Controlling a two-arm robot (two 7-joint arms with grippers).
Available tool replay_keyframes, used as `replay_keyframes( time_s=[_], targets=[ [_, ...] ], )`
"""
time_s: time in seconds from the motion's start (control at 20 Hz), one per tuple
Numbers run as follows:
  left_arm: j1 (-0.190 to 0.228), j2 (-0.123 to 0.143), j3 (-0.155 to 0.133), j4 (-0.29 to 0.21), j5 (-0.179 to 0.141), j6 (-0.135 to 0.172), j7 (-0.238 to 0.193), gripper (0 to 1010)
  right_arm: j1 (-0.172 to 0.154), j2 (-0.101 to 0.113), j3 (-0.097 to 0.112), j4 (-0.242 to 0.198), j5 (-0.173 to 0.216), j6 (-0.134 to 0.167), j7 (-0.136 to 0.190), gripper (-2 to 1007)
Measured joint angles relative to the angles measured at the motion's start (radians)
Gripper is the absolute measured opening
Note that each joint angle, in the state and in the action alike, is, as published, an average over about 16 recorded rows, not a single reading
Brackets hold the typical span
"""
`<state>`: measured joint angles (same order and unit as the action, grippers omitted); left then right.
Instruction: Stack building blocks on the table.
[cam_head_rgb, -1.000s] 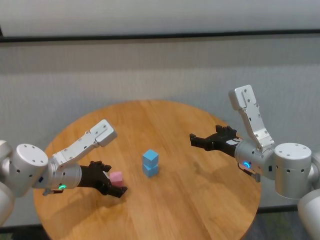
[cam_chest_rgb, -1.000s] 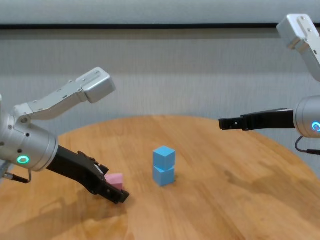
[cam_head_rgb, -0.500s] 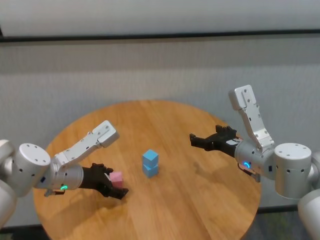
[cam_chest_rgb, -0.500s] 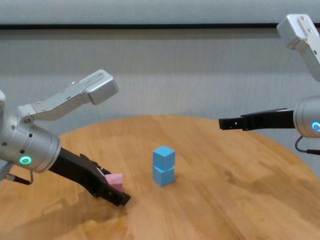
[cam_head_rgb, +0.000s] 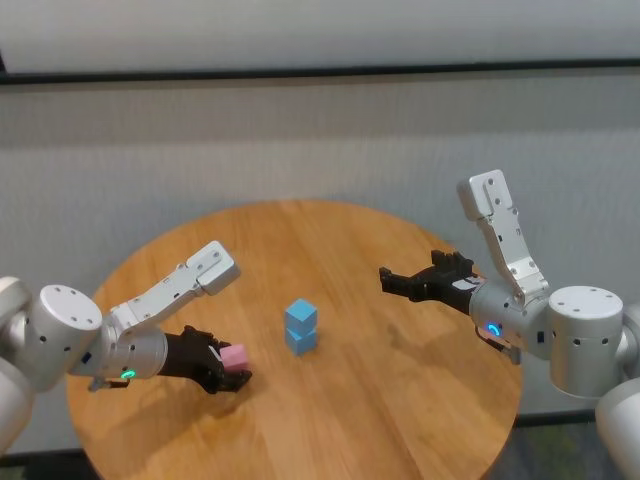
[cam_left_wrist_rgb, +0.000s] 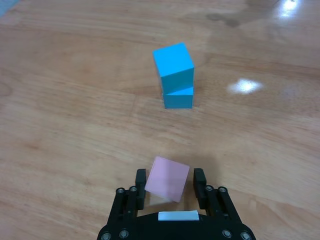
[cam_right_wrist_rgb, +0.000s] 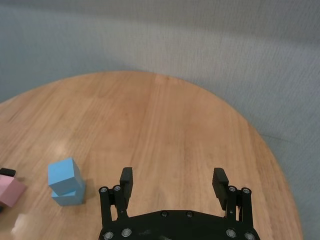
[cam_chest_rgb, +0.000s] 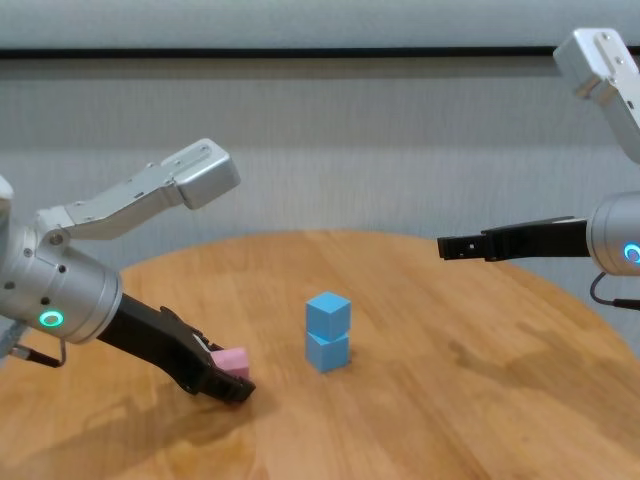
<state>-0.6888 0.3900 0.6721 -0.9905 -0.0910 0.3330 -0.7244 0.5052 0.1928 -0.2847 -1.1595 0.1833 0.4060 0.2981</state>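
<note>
Down low on the table (cam_head_rgb: 400, 400), left gripper (cam_left_wrist_rgb: 170, 186) closing with its fingers (cam_left_wrist_rgb: 140, 181) on either side of the pink block (cam_left_wrist_rgb: 168, 178), not yet gripping it, block turned a little askew between them. Seen from the chest as well: pink block (cam_chest_rgb: 231, 362) at the fingertips, right at the wood surface; cannot tell whether lifted or resting. Ahead of that gripper, well apart, two light blue blocks stacked, upper blue block (cam_left_wrist_rgb: 173, 61) sitting slightly twisted on the lower blue block (cam_left_wrist_rgb: 178, 97). Across the table, right gripper (cam_right_wrist_rgb: 172, 184) held above the wood with fingers (cam_right_wrist_rgb: 126, 179) spread wide, nothing between them, stack off to one side and well clear of it
</note>
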Motion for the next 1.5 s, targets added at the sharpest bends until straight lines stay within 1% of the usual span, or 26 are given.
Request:
replay_keyframes(
  time_s=[0.2, 0.45, 0.65, 0.8, 0.95, 1.15, 1.35, 1.5],
  targets=[
    [-0.001, 0.001, 0.002, -0.004, 0.002, 0.003, 0.001, 536, 0.000, 0.000, 0.000, 0.000, 0.000, 0.000, 0.000, 1004],
    [0.000, 0.004, 0.002, -0.010, 0.003, 0.008, 0.003, 438, 0.000, 0.000, 0.000, 0.000, 0.000, 0.000, 0.000, 1004],
    [0.005, 0.010, -0.006, -0.028, -0.002, 0.016, 0.009, 405, 0.000, 0.000, 0.000, 0.000, 0.000, 0.000, 0.000, 1005],
    [0.011, 0.019, -0.015, -0.059, -0.009, 0.030, 0.017, 401, 0.000, 0.000, 0.000, 0.000, 0.000, 0.000, 0.000, 1005],
    [0.014, 0.028, -0.026, -0.096, -0.016, 0.050, 0.026, 401, 0.000, 0.000, 0.000, 0.000, 0.000, 0.000, 0.000, 1005],
    [0.012, 0.034, -0.038, -0.152, -0.026, 0.087, 0.039, 401, 0.000, 0.000, 0.000, 0.000, 0.000, 0.000, 0.000, 1005],
    [-0.002, 0.031, -0.038, -0.201, -0.031, 0.131, 0.049, 401, 0.000, 0.000, 0.000, 0.000, 0.000, 0.000, 0.000, 1004],
    [-0.022, 0.021, -0.030, -0.221, -0.030, 0.162, 0.054, 401, 0.000, 0.000, 0.000, 0.000, 0.000, 0.000, 0.000, 1004]
  ],
)
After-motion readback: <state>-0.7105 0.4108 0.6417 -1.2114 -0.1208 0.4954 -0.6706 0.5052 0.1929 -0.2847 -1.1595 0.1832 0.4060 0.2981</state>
